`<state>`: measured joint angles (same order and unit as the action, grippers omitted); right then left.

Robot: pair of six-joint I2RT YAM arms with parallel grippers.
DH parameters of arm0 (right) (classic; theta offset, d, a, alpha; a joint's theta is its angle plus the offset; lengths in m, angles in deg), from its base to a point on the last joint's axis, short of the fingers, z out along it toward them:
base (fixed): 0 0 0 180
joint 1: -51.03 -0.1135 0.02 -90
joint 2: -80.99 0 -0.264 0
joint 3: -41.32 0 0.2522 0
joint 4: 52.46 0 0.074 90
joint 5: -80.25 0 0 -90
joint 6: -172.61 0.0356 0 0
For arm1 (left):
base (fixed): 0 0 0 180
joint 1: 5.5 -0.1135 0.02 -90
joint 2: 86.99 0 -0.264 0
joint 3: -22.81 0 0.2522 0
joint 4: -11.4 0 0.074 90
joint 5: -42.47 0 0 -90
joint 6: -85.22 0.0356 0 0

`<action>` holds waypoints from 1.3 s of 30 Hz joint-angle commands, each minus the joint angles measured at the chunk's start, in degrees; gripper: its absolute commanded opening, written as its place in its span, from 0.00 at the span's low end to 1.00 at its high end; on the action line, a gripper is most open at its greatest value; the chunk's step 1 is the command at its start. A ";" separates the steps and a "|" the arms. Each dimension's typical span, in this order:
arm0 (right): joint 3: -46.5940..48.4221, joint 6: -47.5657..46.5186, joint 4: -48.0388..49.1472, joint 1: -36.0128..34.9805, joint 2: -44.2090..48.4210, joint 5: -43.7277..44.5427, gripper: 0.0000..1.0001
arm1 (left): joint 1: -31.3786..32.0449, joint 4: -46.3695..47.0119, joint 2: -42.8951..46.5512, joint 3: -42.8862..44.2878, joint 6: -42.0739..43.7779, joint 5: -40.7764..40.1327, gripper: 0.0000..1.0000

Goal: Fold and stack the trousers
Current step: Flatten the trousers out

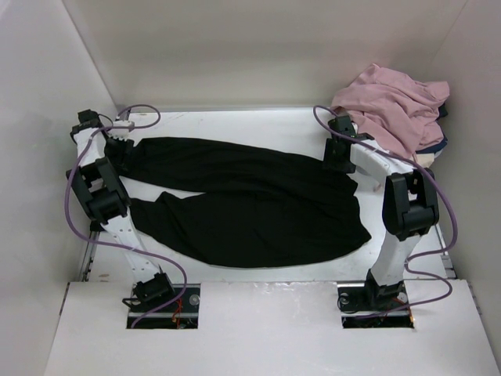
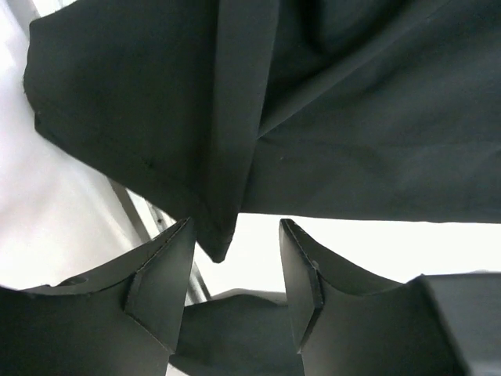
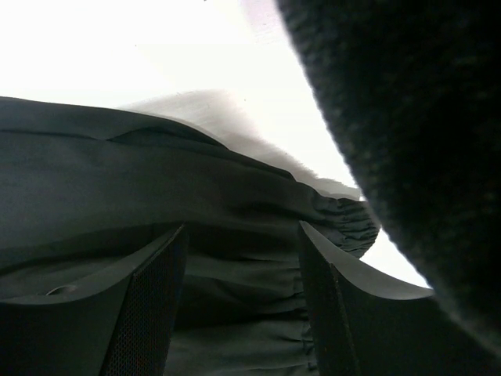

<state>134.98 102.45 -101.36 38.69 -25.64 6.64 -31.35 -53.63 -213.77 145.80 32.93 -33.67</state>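
The black trousers [image 1: 250,204] lie spread flat across the table, legs pointing left and the gathered waistband on the right. My left gripper [image 1: 119,153] is at the hem end of the far leg. In the left wrist view its jaws [image 2: 235,227] stand apart, with a pointed corner of the cloth [image 2: 219,249] reaching in between the tips and bare table beside it. My right gripper [image 1: 338,163] is at the far corner of the waist. Its jaws [image 3: 241,229] are open just over the elastic waistband [image 3: 344,219]; nothing is pinched.
A dusty-pink garment [image 1: 395,106] is heaped at the back right, with navy and cream cloth [image 1: 434,147] under its edge. White walls [image 1: 47,94] close in the table on three sides. A dark blurred mass [image 3: 415,117] fills the upper right of the right wrist view.
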 commanded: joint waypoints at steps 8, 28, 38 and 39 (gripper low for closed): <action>4.56 -3.22 1.92 1.13 -1.30 0.14 0.64 | -0.22 1.34 -4.00 5.12 -0.71 -3.58 0.05; 0.96 -5.86 -3.54 2.89 -8.76 -2.50 0.80 | 0.40 8.46 4.26 3.01 -1.24 -8.33 0.00; 0.80 -10.61 -4.60 0.34 -3.08 3.55 0.72 | -0.30 8.37 6.63 3.45 -1.59 -8.51 0.00; 0.00 -10.52 -3.46 0.34 -1.06 4.87 0.73 | -0.30 8.55 6.90 2.92 -1.59 -8.42 0.00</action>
<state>136.94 92.92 -103.70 39.59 -32.15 6.81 -31.02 -46.24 -212.48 148.67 32.01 -42.36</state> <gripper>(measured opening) 0.724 0.009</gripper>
